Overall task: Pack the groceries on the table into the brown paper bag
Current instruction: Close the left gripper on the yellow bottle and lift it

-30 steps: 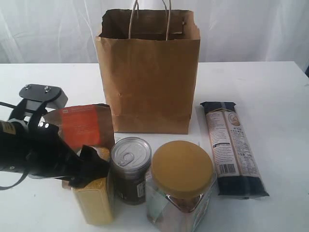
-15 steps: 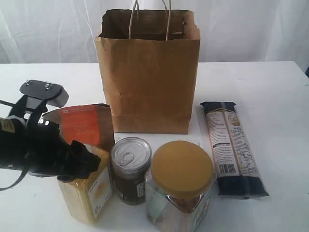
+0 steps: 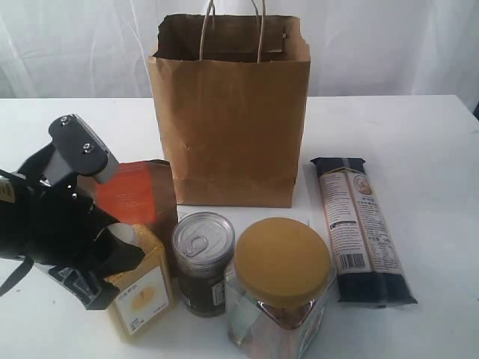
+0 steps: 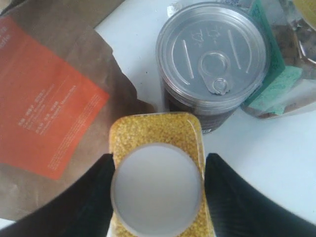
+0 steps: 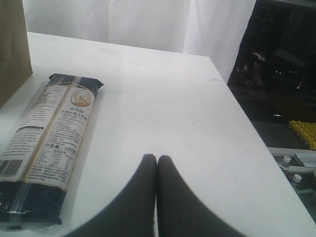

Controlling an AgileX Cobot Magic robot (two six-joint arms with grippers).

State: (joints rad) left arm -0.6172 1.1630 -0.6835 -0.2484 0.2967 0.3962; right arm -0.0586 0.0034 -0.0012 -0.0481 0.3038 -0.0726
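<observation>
My left gripper (image 3: 120, 258) (image 4: 157, 190) is shut on the yellow-grain bottle (image 3: 138, 288) (image 4: 157, 131), one black finger on each side just below its white cap (image 4: 157, 190). The bottle stands upright at the front left of the table (image 3: 419, 134). Beside it stand the dark pull-tab can (image 3: 202, 258) (image 4: 213, 54) and the yellow-lidded jar (image 3: 281, 288) (image 4: 281, 74). The brown pouch (image 3: 138, 194) (image 4: 44, 94) leans behind the bottle. The pasta packet (image 3: 363, 224) (image 5: 47, 143) lies flat to the right. The brown paper bag (image 3: 228, 112) (image 5: 10, 49) stands open behind them. My right gripper (image 5: 157, 159) is shut and holds nothing, above bare table.
White curtains hang behind the table. In the right wrist view the table's edge (image 5: 256, 133) drops off to a dark floor area with yellow clutter (image 5: 303, 131). The can stands a finger's width from the held bottle.
My left gripper's fingers have closed onto the bottle. The wrist has turned and its camera mount has risen. The bottle still stands about where it was.
</observation>
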